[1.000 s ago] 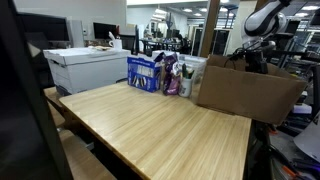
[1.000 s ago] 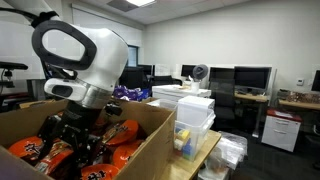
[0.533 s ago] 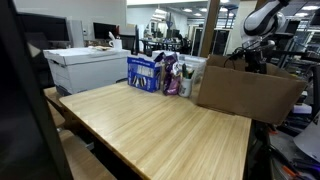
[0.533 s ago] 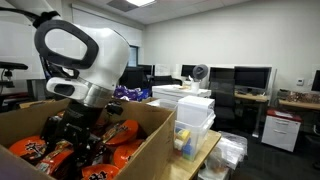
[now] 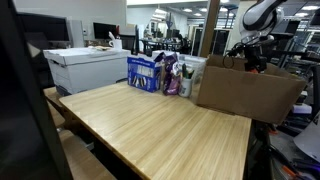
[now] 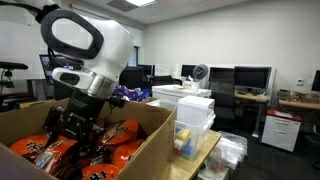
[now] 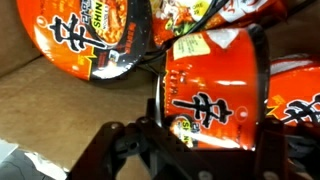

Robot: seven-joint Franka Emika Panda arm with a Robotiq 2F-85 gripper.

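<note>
Noodle bowl point(image 7: 215, 95) point(image 7: 210, 62), red lid with black lettering, gripped by half-closed end effector

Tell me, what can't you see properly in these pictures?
- Exterior view: the cardboard box wall hides everything inside.
- Exterior view: the gripper tips are lost among the noodle bowls.
- Wrist view: it is unclear whether the middle bowl is squeezed or only straddled.
</note>
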